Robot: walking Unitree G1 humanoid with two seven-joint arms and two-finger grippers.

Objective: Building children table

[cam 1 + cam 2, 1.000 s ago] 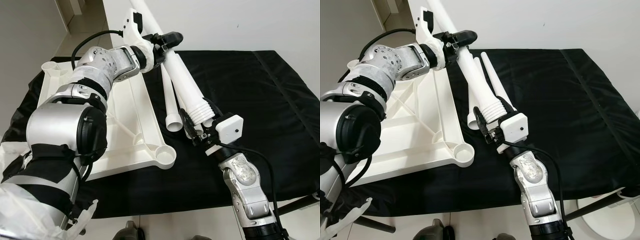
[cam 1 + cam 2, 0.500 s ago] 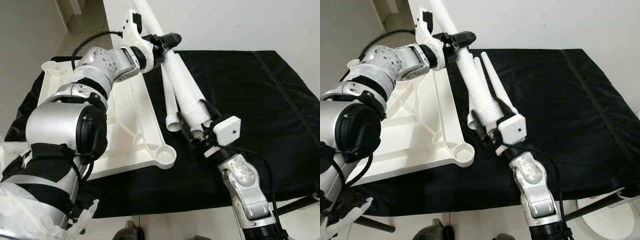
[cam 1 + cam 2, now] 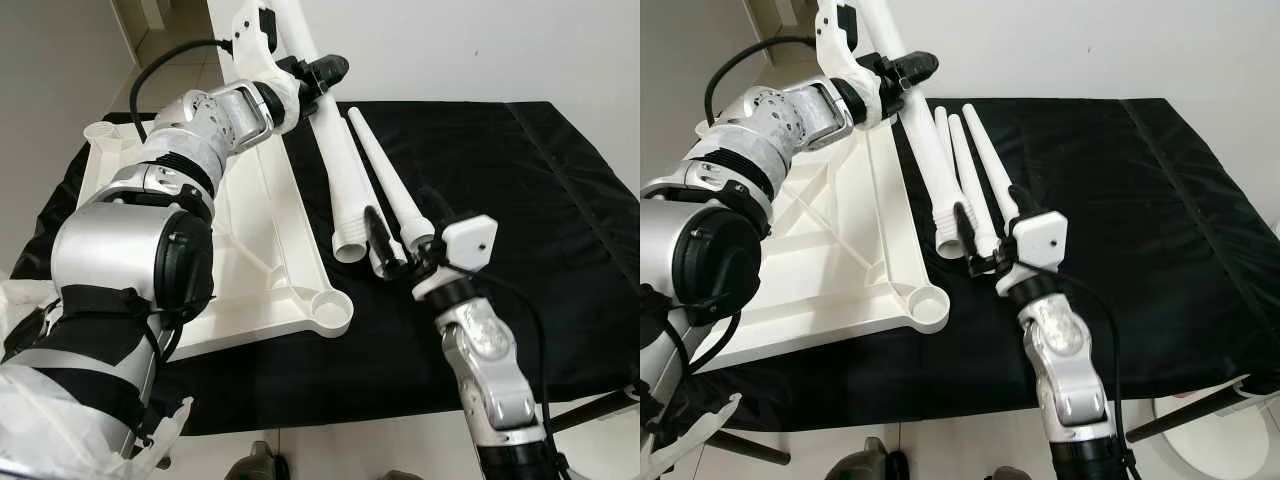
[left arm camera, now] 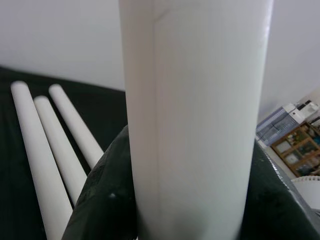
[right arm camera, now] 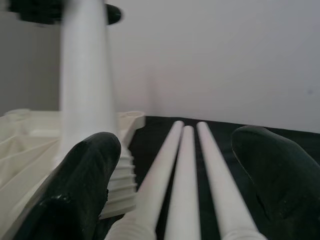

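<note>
Release done: right hand [image 3: 978, 240] now open, off leg [image 3: 325, 130]; left hand [image 3: 318, 78] alone still clamps it. Next, by judgement: seat in tabletop [image 3: 255, 250] socket.

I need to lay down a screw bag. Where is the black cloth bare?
The black cloth is bare right of the three lying legs, out to its far edge. It is crowded around the tabletop, the legs and the right gripper.

Head stereo pair looking down, sharing the white legs [image 3: 965, 180]; wrist cameras close along them.
</note>
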